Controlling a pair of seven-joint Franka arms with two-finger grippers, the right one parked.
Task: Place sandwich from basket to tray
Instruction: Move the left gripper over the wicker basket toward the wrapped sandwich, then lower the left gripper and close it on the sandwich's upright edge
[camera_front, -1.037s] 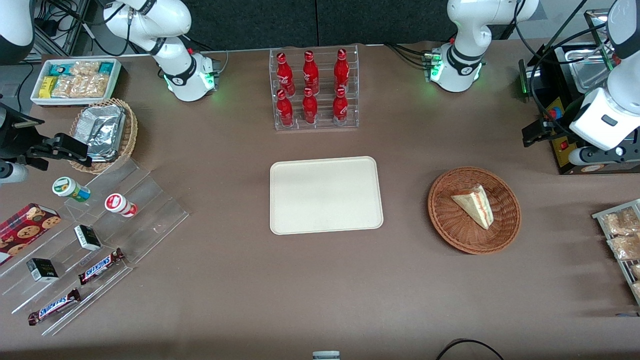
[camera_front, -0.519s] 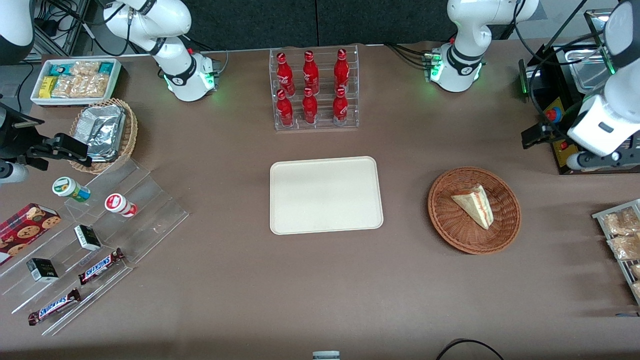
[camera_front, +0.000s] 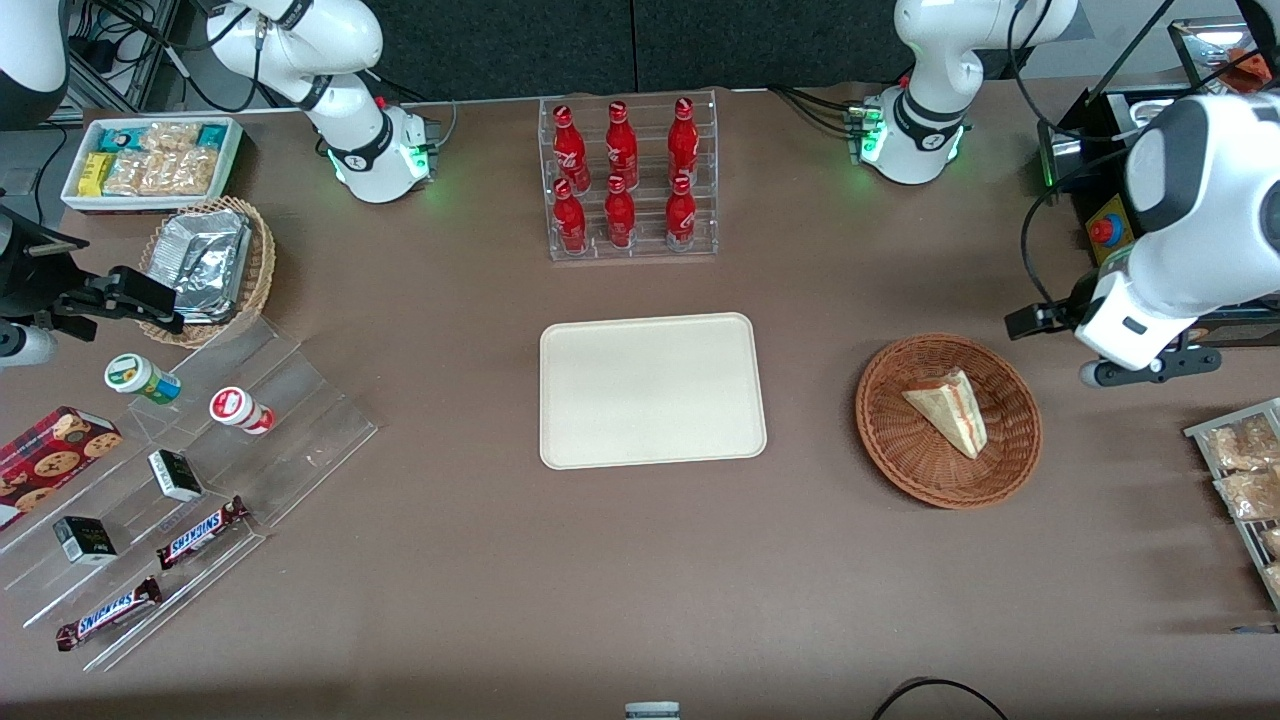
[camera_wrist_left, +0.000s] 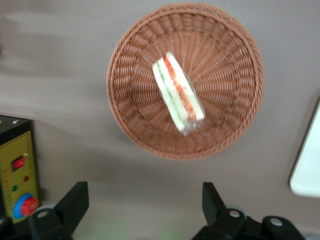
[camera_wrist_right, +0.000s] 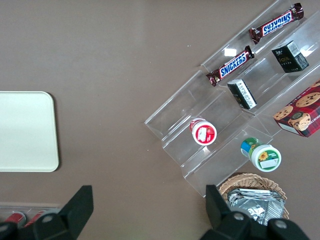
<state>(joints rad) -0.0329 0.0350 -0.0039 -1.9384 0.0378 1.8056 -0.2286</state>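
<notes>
The sandwich (camera_front: 948, 408) (camera_wrist_left: 178, 95), a pale wedge with a red-orange stripe in clear wrap, lies inside the reddish-brown wicker basket (camera_front: 880, 440) (camera_wrist_left: 125, 120). The cream tray (camera_front: 652, 390) (camera_wrist_left: 307, 170) sits bare beside the basket, toward the parked arm's end. My left gripper (camera_front: 1150, 368) (camera_wrist_left: 142, 205) hovers above the table just off the basket's rim, toward the working arm's end. Its fingers (camera_wrist_left: 75, 200) stand wide open with only tabletop between them.
A black control box with a red button (camera_front: 1100, 232) (camera_wrist_left: 20, 175) stands close by the gripper. A wire rack of snack packets (camera_front: 1240, 480) lies nearer the front camera. A red bottle rack (camera_front: 628, 180) stands farther back than the tray. Clear steps with snacks (camera_front: 200, 470) lie toward the parked arm's end.
The left arm has swung from over the control box toward the basket, nearer the front camera. Sandwich, basket and tray have not moved.
</notes>
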